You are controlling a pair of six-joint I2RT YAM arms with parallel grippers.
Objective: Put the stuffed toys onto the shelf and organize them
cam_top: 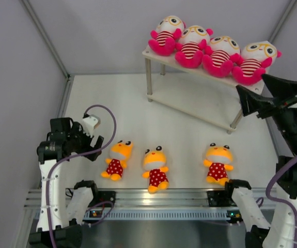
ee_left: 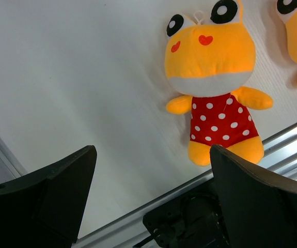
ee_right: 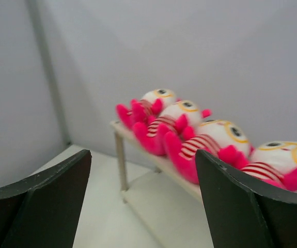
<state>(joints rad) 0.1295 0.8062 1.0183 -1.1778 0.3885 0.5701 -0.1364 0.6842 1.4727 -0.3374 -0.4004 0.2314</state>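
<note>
Several pink stuffed toys [cam_top: 192, 46] sit in a row on the top board of the shelf [cam_top: 189, 97]. Three yellow-orange toys in red polka-dot outfits lie on the table in front: left [cam_top: 117, 160], middle [cam_top: 156, 168], right [cam_top: 218, 163]. My left gripper [cam_top: 95, 135] hangs open just left of the left yellow toy [ee_left: 210, 67], nothing between its fingers. Beside the shelf's right end, my right gripper [cam_top: 251, 85] stands open and empty, near the rightmost pink toy [cam_top: 254, 62]. In the right wrist view the pink toys [ee_right: 210, 139] line the shelf top [ee_right: 118, 126] beyond the open gripper [ee_right: 143, 153].
Grey enclosure walls rise at the left, back and right. A metal rail [cam_top: 189, 195] with the arm bases runs along the near edge. The shelf's lower board [ee_right: 158, 206] is bare. Thin silver legs [cam_top: 149, 77] hold the shelf up.
</note>
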